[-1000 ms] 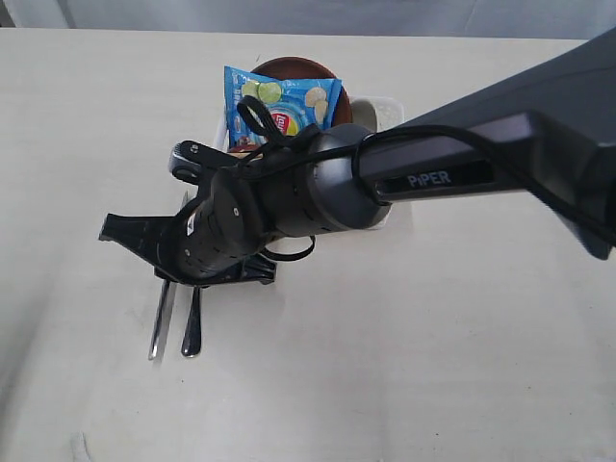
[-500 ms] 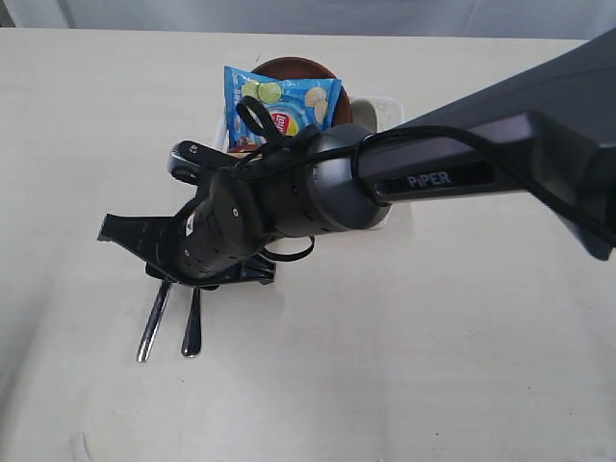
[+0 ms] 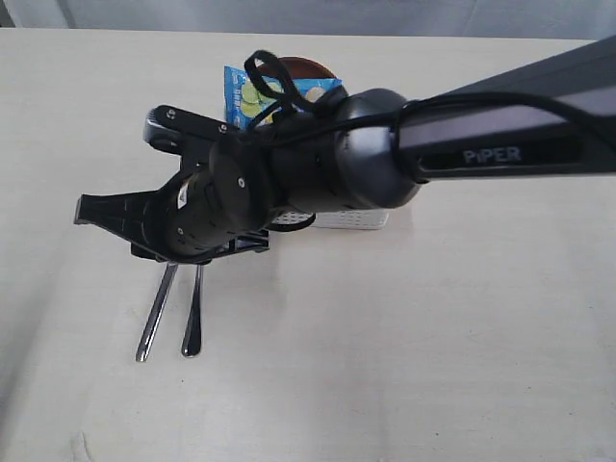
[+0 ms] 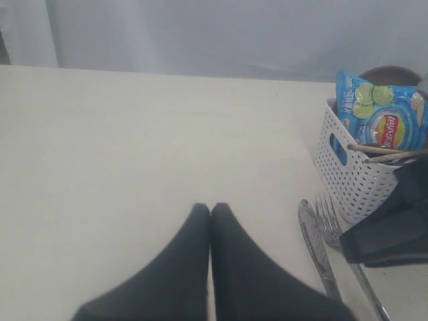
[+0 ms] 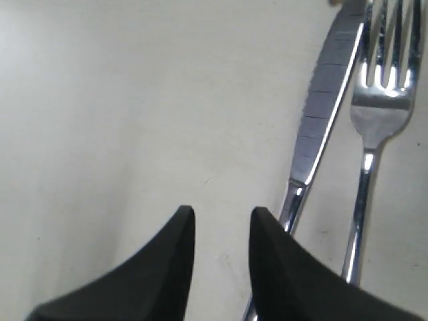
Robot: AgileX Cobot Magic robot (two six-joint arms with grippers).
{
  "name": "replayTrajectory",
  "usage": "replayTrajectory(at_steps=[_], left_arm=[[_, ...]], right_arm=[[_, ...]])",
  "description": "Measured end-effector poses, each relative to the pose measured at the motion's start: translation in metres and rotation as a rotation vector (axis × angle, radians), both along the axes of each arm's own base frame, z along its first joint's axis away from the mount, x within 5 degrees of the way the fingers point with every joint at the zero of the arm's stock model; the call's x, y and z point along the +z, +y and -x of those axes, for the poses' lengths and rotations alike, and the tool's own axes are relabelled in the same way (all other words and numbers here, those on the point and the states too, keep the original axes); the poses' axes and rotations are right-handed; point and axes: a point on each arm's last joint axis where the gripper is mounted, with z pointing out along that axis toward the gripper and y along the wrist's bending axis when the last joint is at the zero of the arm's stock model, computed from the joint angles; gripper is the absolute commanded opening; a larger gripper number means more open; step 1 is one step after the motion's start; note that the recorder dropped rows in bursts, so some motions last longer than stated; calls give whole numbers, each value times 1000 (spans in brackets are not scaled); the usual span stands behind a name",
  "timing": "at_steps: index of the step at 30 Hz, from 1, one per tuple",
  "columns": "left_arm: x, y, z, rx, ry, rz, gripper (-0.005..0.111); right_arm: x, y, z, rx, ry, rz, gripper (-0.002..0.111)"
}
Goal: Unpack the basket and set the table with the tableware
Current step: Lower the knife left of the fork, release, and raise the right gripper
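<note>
Since a second ago my right arm has lifted clear of the cutlery, and the knife point(image 3: 154, 316) has slewed a little, its near end now angled away from the fork point(image 3: 194, 313). Both lie free on the surface point(image 3: 433, 337), side by side, just beside the basket point(image 3: 351, 219). My right pincer point(image 5: 221, 212) hangs above them, tips apart, gripping nothing. My left pincer point(image 4: 210, 207) has its tips pressed together, empty. Chopsticks point(image 4: 384, 152), a brown plate point(image 3: 310, 65) and a blue chips bag point(image 4: 380, 117) sit in the basket.
</note>
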Motion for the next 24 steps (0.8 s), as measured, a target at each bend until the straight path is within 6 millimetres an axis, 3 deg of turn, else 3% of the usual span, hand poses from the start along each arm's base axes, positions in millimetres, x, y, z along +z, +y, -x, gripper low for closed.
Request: replayTrajectory(at_steps=[6,12,24], left_arm=[[0,0,0,0,0,0,0],[0,0,0,0,0,0,0],[0,0,0,0,0,0,0]], right_arm=[[10,0,12,105,-17,40,-1],[-5,13,37,193,3,84,0],[-18,18,50,256,16,130,0]])
